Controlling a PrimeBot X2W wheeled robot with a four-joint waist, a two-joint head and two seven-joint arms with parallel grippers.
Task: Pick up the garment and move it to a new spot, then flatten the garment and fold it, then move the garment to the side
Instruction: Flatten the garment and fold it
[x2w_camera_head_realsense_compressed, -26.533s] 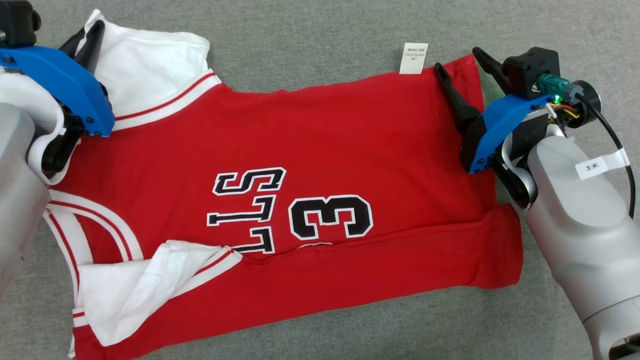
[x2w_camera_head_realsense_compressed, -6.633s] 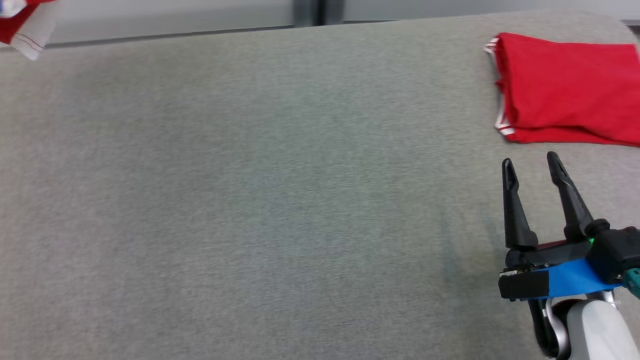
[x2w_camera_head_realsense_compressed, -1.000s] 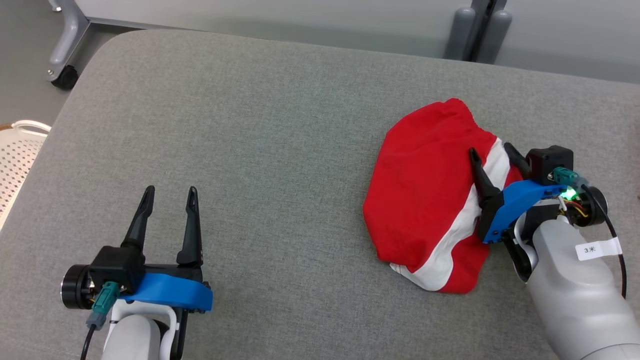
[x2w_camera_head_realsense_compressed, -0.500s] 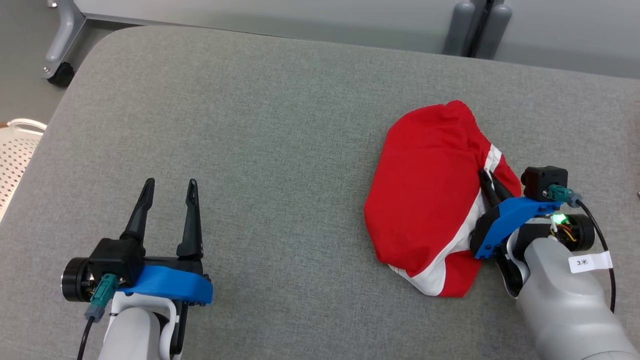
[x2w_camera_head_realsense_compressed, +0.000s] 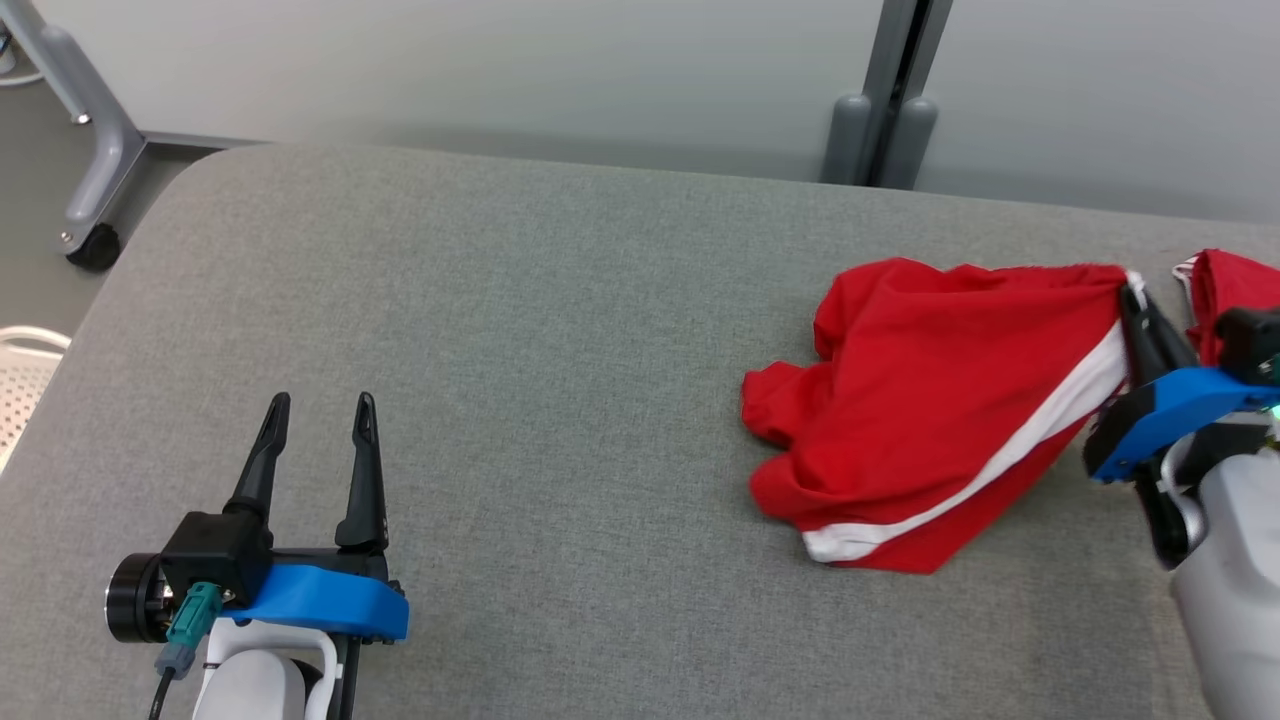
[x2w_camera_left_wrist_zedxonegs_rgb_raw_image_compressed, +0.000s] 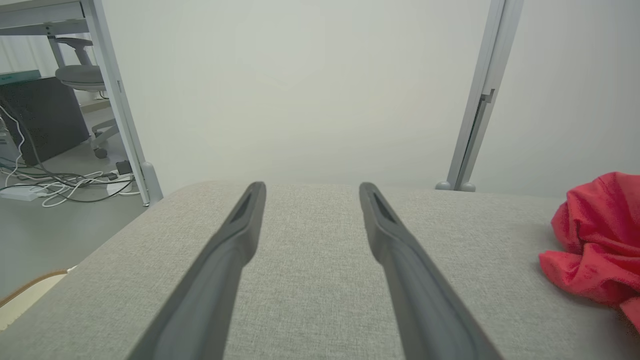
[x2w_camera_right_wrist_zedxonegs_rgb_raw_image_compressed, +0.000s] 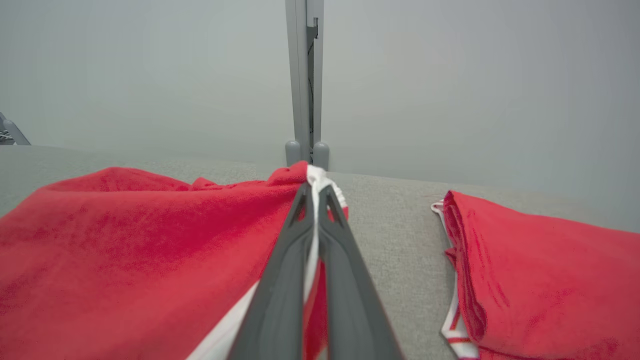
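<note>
While the right gripper (x2w_camera_head_realsense_compressed: 1135, 300) is pinched tight on the white-trimmed edge of the crumpled red garment (x2w_camera_head_realsense_compressed: 940, 400), with that corner held up at the right of the head view and the rest heaped on the grey padded table (x2w_camera_head_realsense_compressed: 500, 350), the task looks to be at its first step: pickup begun; moving, flattening, folding and setting aside all left. Left gripper (x2w_camera_head_realsense_compressed: 322, 402) sits lower left, fingers wide, holding nothing. A second red piece (x2w_camera_head_realsense_compressed: 1235, 285), apparently folded, lies at far right; no print or label legible.

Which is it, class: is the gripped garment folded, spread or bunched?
Bunched: the garment drapes in loose creases from the shut right gripper onto the table.
</note>
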